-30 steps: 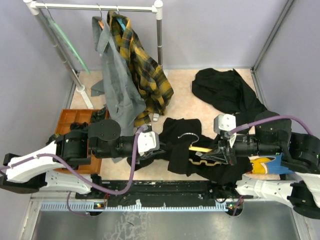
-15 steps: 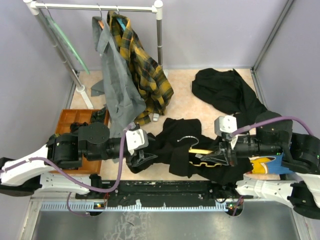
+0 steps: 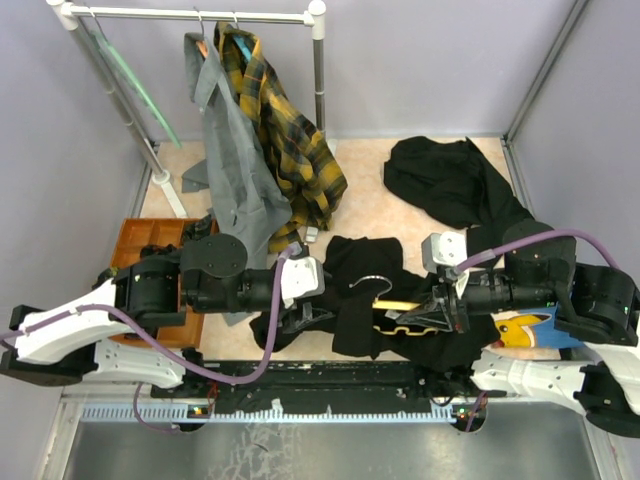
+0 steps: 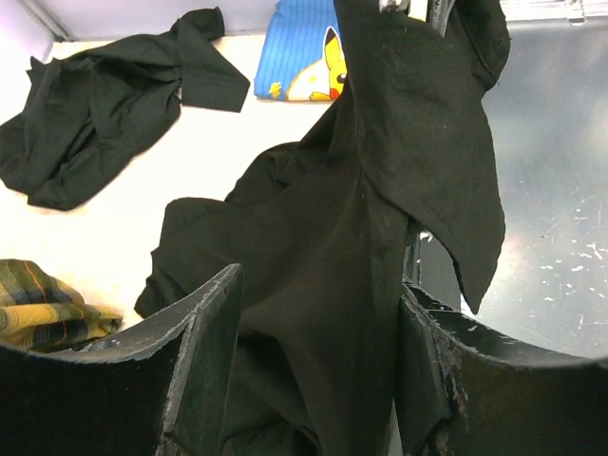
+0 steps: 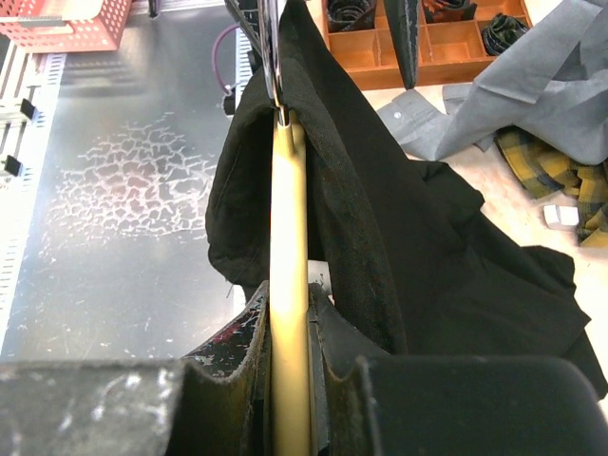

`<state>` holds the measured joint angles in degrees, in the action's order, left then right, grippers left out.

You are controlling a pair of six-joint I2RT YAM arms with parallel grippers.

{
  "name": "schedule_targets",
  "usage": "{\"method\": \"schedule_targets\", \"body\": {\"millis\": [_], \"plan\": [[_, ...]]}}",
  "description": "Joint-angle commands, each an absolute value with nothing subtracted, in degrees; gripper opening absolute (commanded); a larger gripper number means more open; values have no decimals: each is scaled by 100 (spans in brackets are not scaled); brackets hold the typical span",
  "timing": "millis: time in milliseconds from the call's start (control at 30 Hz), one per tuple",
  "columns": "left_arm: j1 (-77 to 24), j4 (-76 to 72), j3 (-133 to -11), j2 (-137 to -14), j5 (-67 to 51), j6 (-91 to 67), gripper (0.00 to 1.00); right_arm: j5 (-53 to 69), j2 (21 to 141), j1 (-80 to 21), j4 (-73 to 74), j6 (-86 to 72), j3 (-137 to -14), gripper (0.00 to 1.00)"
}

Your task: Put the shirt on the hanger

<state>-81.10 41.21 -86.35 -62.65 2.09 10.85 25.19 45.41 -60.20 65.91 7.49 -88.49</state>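
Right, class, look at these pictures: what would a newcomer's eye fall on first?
A black shirt drapes over the yellow hanger, which the right gripper clamps, front and centre. Behind, a yellow plaid shirt hangs from the rail.

Hanger (image 3: 401, 299) mostly hidden under shirt (image 3: 352, 322), left tool (image 3: 303, 318) tips indistinct

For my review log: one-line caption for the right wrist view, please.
Right hand clamps the yellow hanger edge-on, the black shirt draped around its far end.
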Motion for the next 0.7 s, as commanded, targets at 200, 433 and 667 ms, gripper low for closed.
{"method": "schedule_targets", "body": {"millis": [200, 433, 667], "plan": [[-8095, 3966, -8859, -6494, -194, 1226, 61, 2931, 4554, -6008, 6030, 703, -8835, 0], [-8095, 3843, -8787, -6478, -288, 1174, 44, 2858, 4514, -6004, 6009, 733, -8735, 3], [-8095, 3768, -8534, -6325, -58, 1123, 0, 2546, 4443, -6003, 5934, 764, -8720, 8]]}}
